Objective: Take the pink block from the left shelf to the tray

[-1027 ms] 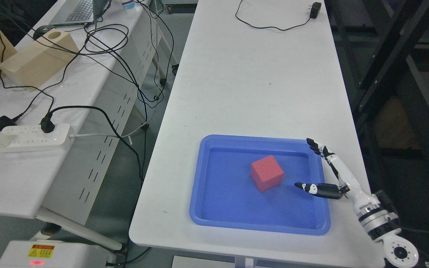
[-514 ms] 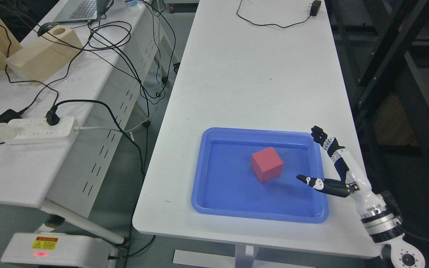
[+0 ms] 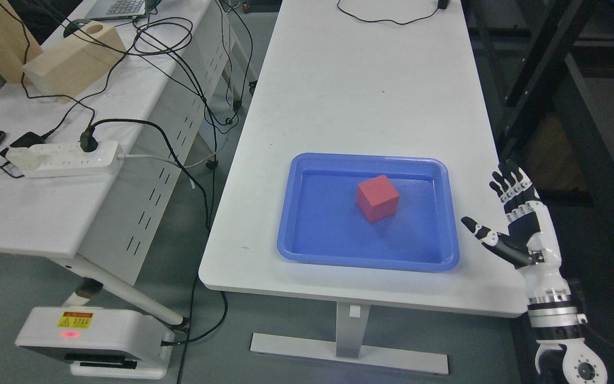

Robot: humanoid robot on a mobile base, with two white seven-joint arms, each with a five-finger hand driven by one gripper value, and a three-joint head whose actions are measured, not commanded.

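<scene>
The table [image 3: 371, 96] carries the tray [image 3: 307, 256] near its front edge. The block [image 3: 377, 198] rests inside the tray, near centre, touched by nothing. The right hand [image 3: 517, 224] hangs beside the tray, fingers spread, empty. Placement appears complete; next move: clear the arm.
</scene>
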